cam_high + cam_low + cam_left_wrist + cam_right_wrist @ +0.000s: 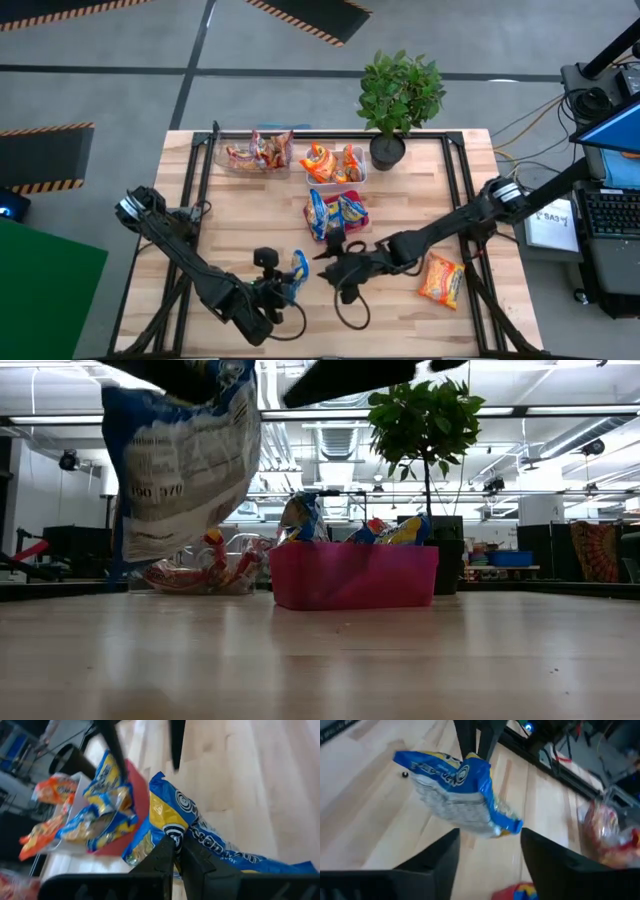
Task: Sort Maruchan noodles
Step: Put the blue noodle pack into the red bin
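Sorting well along; red tray (pixel 357 208) holds blue-and-yellow packets (pixel 333 215); white tray (pixel 362 172), just behind it, holds orange packets (pixel 333 162); clear tray (pixel 222 158), left of white one, holds reddish-pink packets (pixel 259 152); two left to place, I judge; my left gripper (pixel 291 287) clenched on blue-and-yellow packet (pixel 298 272), hanging off table in front of red tray; my right gripper (pixel 338 268) released, fingers spread, just beside that packet; lone orange packet (pixel 441 280) flat on wood right of red tray; packets crinkly, glossy, pillow-shaped; trays shallow, rectangular.

The wooden table (pixel 250 215) bears three trays, a potted plant (pixel 398 100), an orange packet (pixel 441 280).
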`<state>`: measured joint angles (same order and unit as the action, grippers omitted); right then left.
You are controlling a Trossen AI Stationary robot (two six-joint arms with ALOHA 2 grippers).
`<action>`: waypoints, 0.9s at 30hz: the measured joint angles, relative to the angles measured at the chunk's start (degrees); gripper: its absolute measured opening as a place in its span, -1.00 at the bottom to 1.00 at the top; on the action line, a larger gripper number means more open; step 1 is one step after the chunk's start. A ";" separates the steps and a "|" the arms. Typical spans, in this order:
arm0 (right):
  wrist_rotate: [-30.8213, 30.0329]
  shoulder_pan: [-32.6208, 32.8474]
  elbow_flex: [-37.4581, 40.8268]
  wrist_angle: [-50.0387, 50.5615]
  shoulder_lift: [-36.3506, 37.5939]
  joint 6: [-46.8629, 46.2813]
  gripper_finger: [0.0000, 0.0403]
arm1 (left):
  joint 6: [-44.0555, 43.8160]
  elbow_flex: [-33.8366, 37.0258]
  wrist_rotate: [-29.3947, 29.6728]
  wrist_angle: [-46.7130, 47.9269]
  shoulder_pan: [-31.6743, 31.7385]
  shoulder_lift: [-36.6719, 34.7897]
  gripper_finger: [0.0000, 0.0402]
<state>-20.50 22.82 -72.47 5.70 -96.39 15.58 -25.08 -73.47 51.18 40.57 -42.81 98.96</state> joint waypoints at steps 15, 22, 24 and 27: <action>15.17 -2.81 -8.50 2.12 -6.96 7.59 0.20 | 5.85 0.00 -1.20 -4.75 0.24 0.00 -0.99; 16.51 -3.05 -9.33 2.25 -7.51 7.40 -0.19 | 8.13 0.00 -1.14 -5.89 0.35 0.02 -0.99; 16.52 -3.05 -9.33 2.29 -7.53 6.94 -0.40 | 8.17 0.00 -1.11 -5.89 0.37 0.02 -0.99; 16.52 -2.98 -9.33 2.70 -7.46 6.93 -0.75 | 8.54 0.00 -1.11 -5.88 0.38 0.02 -0.99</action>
<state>-3.99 19.84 -81.80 8.40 -103.85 22.50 -16.53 -73.47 50.06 34.69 -42.42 98.98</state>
